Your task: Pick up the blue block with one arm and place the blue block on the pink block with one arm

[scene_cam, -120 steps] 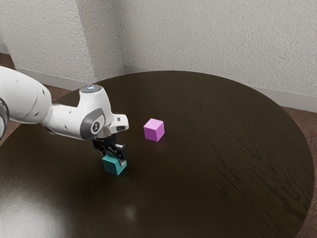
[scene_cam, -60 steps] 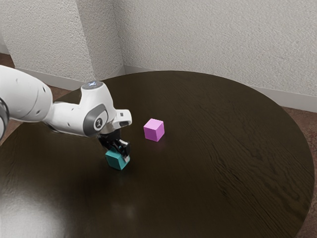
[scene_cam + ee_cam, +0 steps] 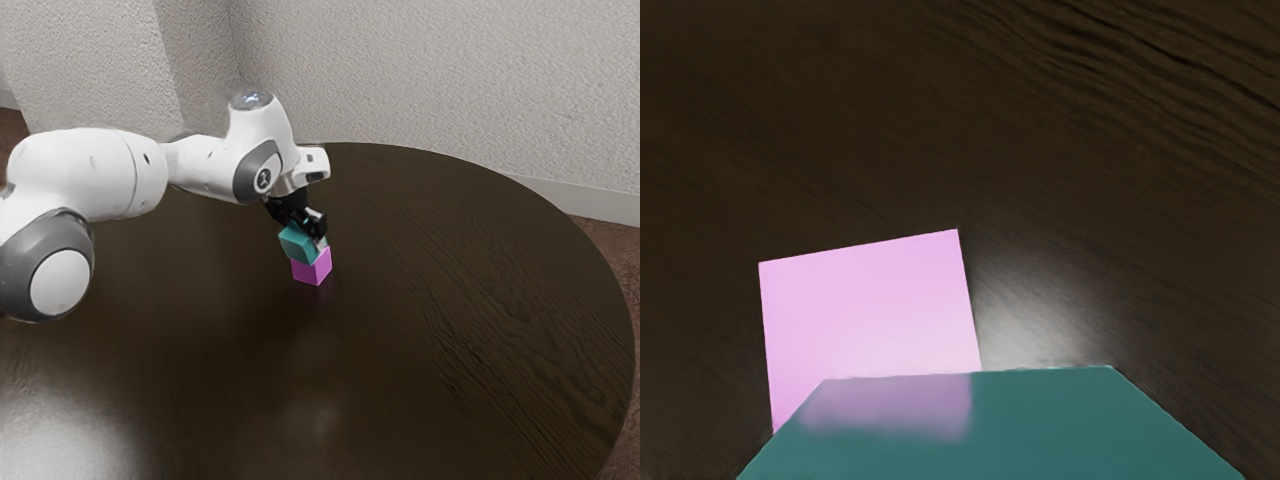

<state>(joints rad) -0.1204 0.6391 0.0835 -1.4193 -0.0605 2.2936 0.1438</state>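
Blue block [image 3: 296, 244], clamped between the fingers of the gripper [image 3: 303, 229], hangs just over the pink block [image 3: 313, 268]

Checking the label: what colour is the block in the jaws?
The held block is teal, blue-green; best in the exterior view.

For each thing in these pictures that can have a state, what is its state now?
gripper: shut on the blue block.
blue block: held off the table, right over the pink block; I cannot tell if they touch.
pink block: flat on the table, free of the fingers.
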